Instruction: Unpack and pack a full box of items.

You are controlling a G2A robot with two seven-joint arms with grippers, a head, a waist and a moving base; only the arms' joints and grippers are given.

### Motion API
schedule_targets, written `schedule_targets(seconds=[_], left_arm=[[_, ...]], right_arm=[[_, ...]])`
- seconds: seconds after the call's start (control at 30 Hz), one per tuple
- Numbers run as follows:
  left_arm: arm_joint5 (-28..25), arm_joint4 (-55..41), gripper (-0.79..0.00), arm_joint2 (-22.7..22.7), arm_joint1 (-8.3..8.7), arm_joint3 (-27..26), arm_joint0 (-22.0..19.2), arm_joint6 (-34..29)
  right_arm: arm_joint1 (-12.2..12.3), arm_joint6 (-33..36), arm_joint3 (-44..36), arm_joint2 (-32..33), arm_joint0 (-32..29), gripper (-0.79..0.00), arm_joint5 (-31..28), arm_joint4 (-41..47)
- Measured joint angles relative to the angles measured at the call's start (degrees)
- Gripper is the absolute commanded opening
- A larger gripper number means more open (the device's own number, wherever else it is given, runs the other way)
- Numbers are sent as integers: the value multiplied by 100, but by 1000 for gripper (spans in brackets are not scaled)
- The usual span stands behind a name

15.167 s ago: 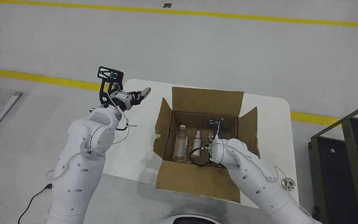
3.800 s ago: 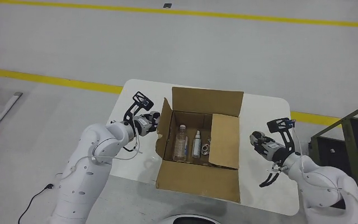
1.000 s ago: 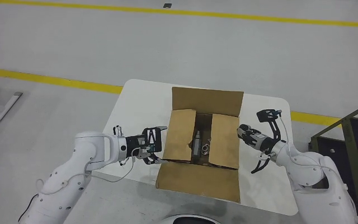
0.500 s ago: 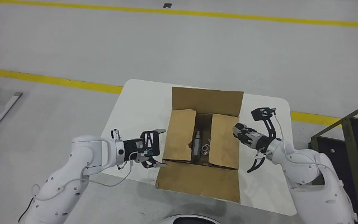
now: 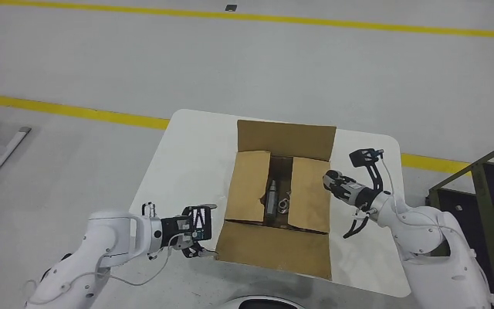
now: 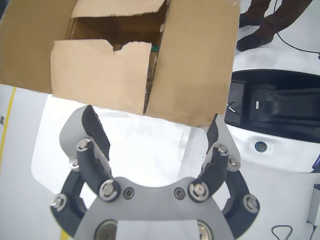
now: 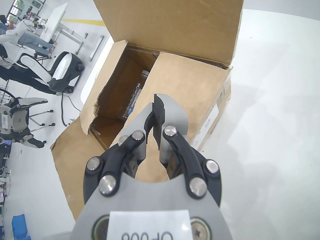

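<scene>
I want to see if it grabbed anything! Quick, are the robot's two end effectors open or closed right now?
Left end effector: open, holding nothing.
Right end effector: closed, holding nothing.

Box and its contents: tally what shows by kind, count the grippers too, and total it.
Cardboard box: 1
Bottles inside it: 2 (spray bottle, clear bottle)
Small metal piece inside it: 1
Grippers: 2 (left gripper, right gripper)
Total: 6
</scene>
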Motion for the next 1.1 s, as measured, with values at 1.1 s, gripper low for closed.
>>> schedule_targets(seconds=[1.1], left_arm=[[601, 1210, 0, 1015, -178, 819, -768, 1679]], right_arm=[[124, -29, -362, 308, -415, -785, 255, -18]])
